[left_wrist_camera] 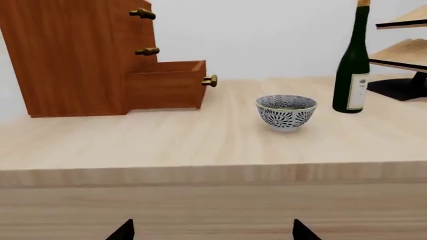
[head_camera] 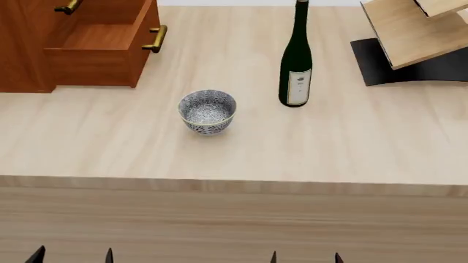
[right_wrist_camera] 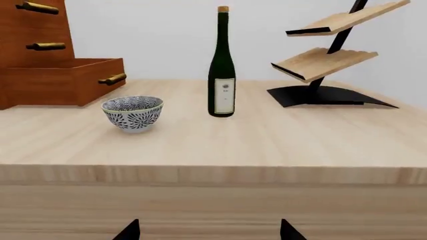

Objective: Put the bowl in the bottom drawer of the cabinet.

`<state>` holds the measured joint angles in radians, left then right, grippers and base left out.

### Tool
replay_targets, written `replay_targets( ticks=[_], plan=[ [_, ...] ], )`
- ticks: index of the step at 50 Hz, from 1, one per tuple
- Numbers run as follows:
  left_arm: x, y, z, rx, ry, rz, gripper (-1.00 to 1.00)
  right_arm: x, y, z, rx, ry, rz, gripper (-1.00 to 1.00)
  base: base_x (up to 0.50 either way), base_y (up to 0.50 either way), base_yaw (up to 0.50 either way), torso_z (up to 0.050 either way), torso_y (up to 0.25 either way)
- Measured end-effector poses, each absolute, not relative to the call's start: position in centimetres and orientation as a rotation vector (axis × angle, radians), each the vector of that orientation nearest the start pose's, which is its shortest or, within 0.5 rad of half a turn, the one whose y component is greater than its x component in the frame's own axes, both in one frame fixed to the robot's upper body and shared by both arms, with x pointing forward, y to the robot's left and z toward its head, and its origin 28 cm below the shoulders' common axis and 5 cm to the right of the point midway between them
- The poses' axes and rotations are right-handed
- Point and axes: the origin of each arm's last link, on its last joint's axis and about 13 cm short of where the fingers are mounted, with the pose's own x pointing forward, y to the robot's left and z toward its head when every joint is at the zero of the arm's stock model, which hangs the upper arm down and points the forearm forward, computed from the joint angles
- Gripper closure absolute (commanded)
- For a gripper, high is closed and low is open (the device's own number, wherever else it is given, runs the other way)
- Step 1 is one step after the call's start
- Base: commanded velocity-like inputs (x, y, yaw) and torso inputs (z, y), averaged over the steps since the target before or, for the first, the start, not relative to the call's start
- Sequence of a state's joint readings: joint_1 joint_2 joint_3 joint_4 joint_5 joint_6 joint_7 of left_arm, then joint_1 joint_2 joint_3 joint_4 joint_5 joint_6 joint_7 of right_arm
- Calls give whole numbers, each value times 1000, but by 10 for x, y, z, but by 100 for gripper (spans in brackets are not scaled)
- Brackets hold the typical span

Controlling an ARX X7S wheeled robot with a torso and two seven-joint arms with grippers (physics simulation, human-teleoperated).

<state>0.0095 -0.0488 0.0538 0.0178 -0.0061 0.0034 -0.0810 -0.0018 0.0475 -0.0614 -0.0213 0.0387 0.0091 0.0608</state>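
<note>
At the desk's (head_camera: 365, 142) far left corner stands the cabinet (head_camera: 22, 49), reddish-brown wood grain, its bottom drawer (head_camera: 102, 52) pulled out with a brass bar handle on the front. The head view cuts off the cabinet's top; the left wrist view shows two more brass handles above the open drawer.

The bowl (head_camera: 207, 111) sits upright on the bare desk, toward the near edge and well apart from the drawer. It is small and round, white with a dense dark blue-grey floral pattern and a thin pale rim.

A dark green wine bottle (head_camera: 295, 60) stands near it, further right. At the far right corner a pale wooden rack (head_camera: 409, 30) on a black base is cropped; only the right wrist view shows its slanted shelves whole.

The left gripper (head_camera: 73, 255) and right gripper (head_camera: 306, 256) hang below the desk's near edge, only dark tips visible; both jaws are spread and grasp nothing.
</note>
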Motion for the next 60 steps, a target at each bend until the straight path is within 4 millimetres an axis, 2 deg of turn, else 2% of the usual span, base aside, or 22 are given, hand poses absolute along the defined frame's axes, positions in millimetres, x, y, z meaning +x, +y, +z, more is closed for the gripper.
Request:
replay_targets(
  ticks=[9, 60],
  plan=[
    [208, 207, 16, 51, -19, 37, -100, 211, -95, 17, -6, -8, 1, -100, 0, 0, 0, 2, 18],
    [209, 209, 23, 81, -10, 62, -100, 214, -94, 23, -14, -3, -17, -100, 0, 0, 0, 35, 211]
  ],
)
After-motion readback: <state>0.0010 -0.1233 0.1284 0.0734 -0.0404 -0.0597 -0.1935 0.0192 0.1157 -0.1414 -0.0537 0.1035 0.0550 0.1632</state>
